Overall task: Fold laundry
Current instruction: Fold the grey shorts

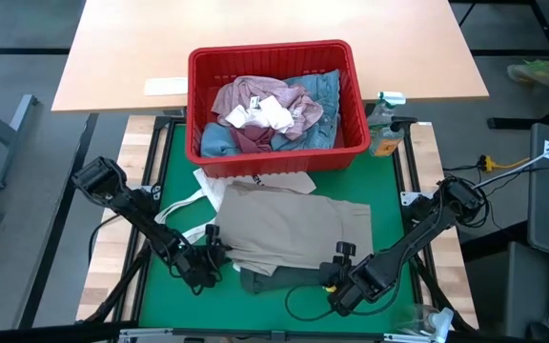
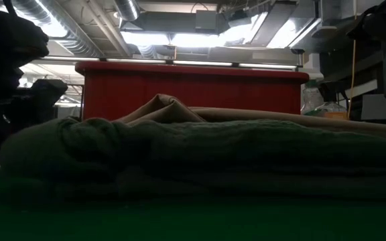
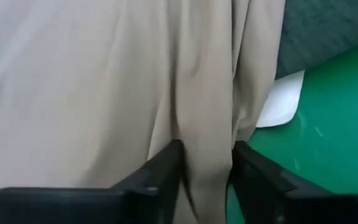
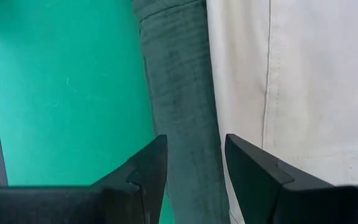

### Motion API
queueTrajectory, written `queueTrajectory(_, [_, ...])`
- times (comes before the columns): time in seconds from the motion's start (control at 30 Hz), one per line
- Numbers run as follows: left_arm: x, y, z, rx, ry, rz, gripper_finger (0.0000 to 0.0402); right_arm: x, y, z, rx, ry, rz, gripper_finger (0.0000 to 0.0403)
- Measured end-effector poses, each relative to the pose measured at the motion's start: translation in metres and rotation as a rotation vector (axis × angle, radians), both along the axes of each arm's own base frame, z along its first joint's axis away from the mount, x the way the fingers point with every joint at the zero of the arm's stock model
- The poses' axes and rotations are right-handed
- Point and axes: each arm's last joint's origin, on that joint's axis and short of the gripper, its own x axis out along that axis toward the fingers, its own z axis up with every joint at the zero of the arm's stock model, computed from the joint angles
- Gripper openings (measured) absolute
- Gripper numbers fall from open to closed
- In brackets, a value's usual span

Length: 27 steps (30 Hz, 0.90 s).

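Observation:
The beige trousers lie spread on the green mat, covering most of a dark green top whose near edge sticks out. In the low view the green top lies in front of the trousers. My left gripper is at the trousers' near left edge, shut on a ridge of beige cloth. My right gripper stands open over the near right, its fingers on either side of the green top's edge without touching it. More laundry fills the red basket. My left gripper pinches a raised fold of the beige trousers between its two fingers, at the trousers' left edge. The fingers come slanting down from the table's left. The rest of the trousers lies slack on the mat and on the green top.
The red basket stands at the far edge of the mat, holding pink, denim and white pieces. A white tote bag lies partly under the trousers' far left, its far strip and handles showing. A bottle stands right of the basket. Bare mat lies along the near edge.

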Motion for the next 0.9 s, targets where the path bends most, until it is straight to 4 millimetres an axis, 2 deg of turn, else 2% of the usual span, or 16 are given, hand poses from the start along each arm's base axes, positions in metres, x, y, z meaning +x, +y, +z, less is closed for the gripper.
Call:
queueTrajectory(0.17, [0.001, -0.003, 0.007, 0.019, 0.004, -0.027, 0.0031, 0.000, 0.000, 0.000, 0.000, 0.000, 0.000, 0.0163])
queueTrajectory(0.23, [0.003, -0.006, 0.015, 0.040, 0.002, -0.059, 0.0011, 0.000, 0.000, 0.000, 0.000, 0.000, 0.000, 0.0163])
queueTrajectory(0.4, [0.014, -0.015, 0.040, 0.094, -0.023, -0.118, 0.0015, 0.002, 0.003, 0.003, 0.041, 0.002, -0.002, 0.0163])
queueTrajectory(0.53, [0.027, -0.025, 0.067, 0.132, -0.053, -0.171, 0.0010, 0.009, 0.010, 0.022, 0.093, -0.038, 0.041, 0.0163])
queueTrajectory(0.73, [0.051, -0.029, 0.101, 0.170, -0.112, -0.203, 0.0007, 0.024, 0.014, 0.053, -0.030, -0.299, 0.026, 0.0163])
queueTrajectory(0.9, [0.067, -0.023, 0.119, 0.152, -0.157, -0.163, 0.0006, 0.042, 0.014, 0.058, -0.047, -0.486, -0.042, 0.0163])
